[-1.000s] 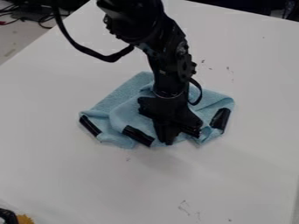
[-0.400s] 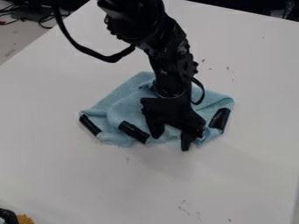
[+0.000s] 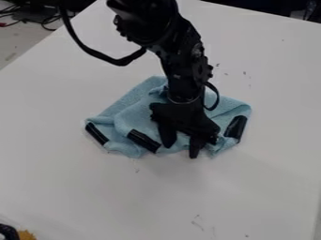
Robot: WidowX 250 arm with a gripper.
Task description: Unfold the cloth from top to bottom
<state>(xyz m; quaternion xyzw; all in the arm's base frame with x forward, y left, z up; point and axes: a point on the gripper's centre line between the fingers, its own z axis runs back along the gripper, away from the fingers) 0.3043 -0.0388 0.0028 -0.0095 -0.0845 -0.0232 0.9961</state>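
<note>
Our tool (image 3: pixel 180 151) has its two fingers spread apart, pointing down at the near edge of the blue cloth (image 3: pixel 128 105), with nothing pinched between them that we can make out. We judge that we are at the grasping step, with the unfolding yet to be done: the cloth lies rumpled in overlapping folds under and around the tool, near the middle of the table (image 3: pixel 81 187). Next, we likely need to settle on one loose upper layer, close on it alone and draw it out towards the bottom; catching two layers would drag the whole bundle. From the tool, our wrist slants up and back over the cloth to the arm (image 3: pixel 182 51), which comes in from the top edge. Black strips lie on the cloth to either side of the tool, one (image 3: pixel 143 140) just beside it.
</note>
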